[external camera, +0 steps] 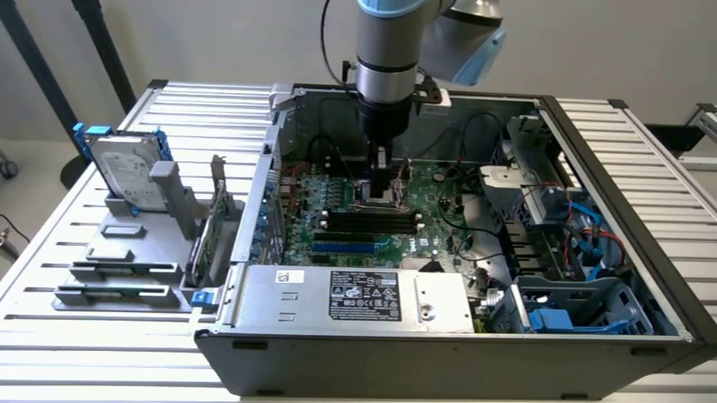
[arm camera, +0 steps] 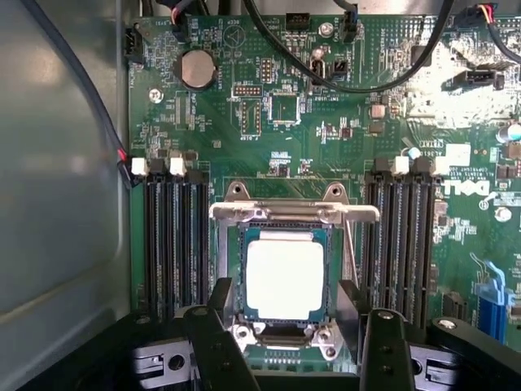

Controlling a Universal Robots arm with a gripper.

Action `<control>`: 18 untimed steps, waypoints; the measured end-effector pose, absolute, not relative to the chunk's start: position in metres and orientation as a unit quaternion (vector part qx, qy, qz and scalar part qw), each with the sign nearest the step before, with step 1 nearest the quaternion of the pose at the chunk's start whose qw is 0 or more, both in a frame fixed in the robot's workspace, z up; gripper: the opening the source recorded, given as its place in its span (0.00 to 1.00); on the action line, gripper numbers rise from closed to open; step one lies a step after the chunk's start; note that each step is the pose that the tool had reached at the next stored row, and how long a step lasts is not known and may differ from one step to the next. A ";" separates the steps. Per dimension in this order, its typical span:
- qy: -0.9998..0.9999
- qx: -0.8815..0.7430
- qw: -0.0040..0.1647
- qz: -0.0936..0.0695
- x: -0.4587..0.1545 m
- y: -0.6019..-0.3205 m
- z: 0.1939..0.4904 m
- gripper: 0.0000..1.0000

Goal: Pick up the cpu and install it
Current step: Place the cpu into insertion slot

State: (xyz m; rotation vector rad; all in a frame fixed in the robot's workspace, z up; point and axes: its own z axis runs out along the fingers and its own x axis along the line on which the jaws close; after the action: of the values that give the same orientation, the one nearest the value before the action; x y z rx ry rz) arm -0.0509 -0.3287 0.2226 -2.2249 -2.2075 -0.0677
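Note:
The cpu, a small square chip with a pale shiny top, lies flat in the socket on the green motherboard. The socket's metal retaining frame stands hinged up at its far side. My gripper is open and straddles the chip, one black finger on each side with a small gap to the chip's edges. In the exterior view the arm reaches straight down into the open computer case, with the gripper low over the board's middle.
Black memory slots flank the socket on both sides. Black cables cross the board. A silver hard drive with a blue frame stands on a grey rack at the exterior view's left. The power supply box is at the front.

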 end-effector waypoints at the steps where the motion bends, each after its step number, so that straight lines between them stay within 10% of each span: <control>1: -0.704 -0.710 0.004 -0.021 -0.053 -0.329 0.224 0.62; 9: -0.704 -0.710 0.008 -0.017 -0.072 -0.329 0.233 0.60; 18: -0.704 -0.710 0.014 -0.011 -0.091 -0.329 0.238 0.18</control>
State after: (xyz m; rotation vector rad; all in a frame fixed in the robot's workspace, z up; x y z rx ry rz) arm -0.0906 -0.3286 0.2381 -2.2115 -2.1929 -0.0356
